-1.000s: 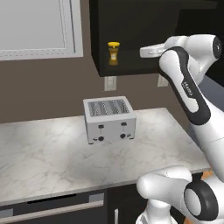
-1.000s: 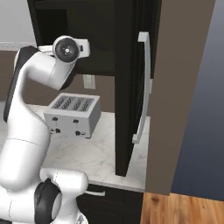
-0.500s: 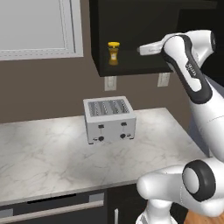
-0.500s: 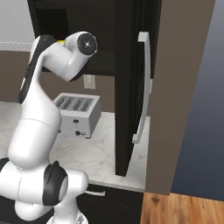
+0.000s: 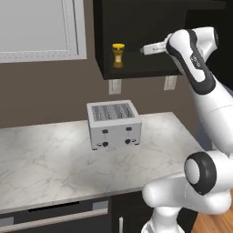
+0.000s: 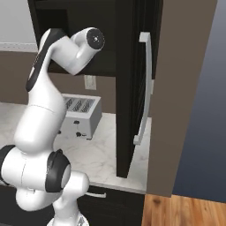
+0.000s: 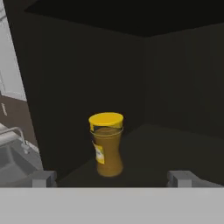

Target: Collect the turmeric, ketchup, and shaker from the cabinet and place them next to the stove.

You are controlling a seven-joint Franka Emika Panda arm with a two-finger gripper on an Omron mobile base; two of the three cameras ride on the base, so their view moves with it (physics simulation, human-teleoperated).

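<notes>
- Around the gripper (image 7: 111,177), the cabinet (image 5: 150,27) gapes dark and open, its shelf running ahead under the fingertips.
- Below the hand sits the toaster (image 5: 113,124), well clear on the counter (image 5: 50,159).
- Dead ahead stands the turmeric (image 7: 106,144), upright, near the shelf's front edge.
- Jaws spread wide, holding nothing; I'd drive straight in, level, and close below the cap.

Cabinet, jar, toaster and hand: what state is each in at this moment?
cabinet: door open, dark shelf exposed.
turmeric: upright on the cabinet shelf, yellow cap on, not held.
toaster: standing on the counter, slots empty.
hand: open, pointed at the turmeric, holding nothing.
</notes>
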